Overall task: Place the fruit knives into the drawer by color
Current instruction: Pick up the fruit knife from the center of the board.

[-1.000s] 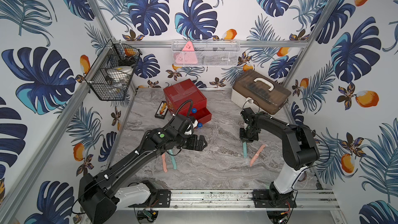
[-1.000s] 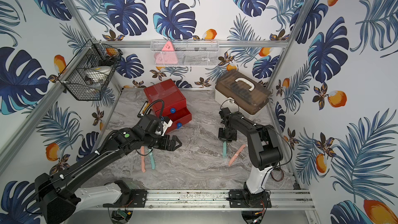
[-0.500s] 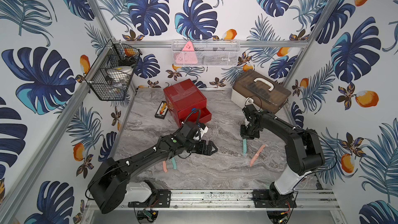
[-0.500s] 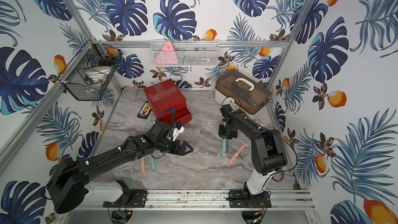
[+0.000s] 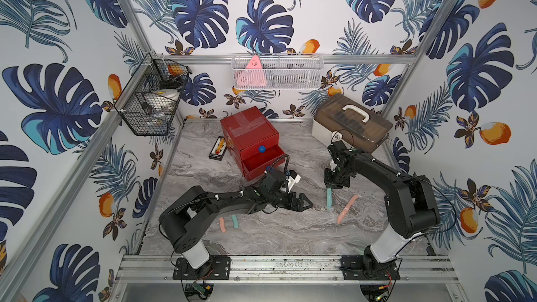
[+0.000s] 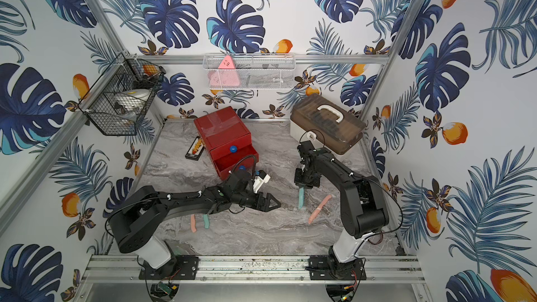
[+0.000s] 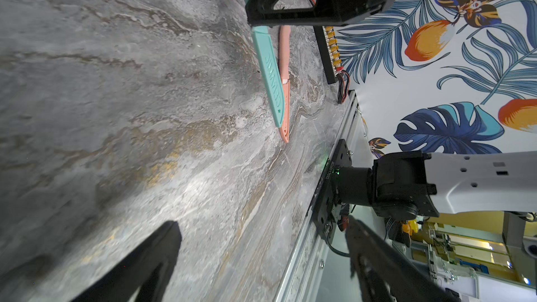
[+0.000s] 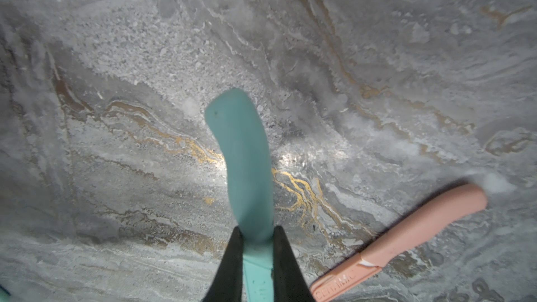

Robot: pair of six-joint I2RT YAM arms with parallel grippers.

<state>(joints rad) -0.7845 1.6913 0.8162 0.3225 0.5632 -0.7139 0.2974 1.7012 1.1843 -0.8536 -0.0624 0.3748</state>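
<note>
On grey marbled tabletop (image 5: 261, 236) — red drawer (image 5: 247, 132) — palm-leaf wallpaper (image 5: 261, 24) all round.

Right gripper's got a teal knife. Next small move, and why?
Probably hold the right gripper about still: it is shut on the teal knife, whose end hangs low over the table beside a pink knife; let the open left gripper take the teal knife before carrying to the drawer.

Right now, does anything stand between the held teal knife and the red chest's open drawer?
Yes: the left gripper, open and empty, and its wrist lie between the held teal knife and the open drawer.
</note>
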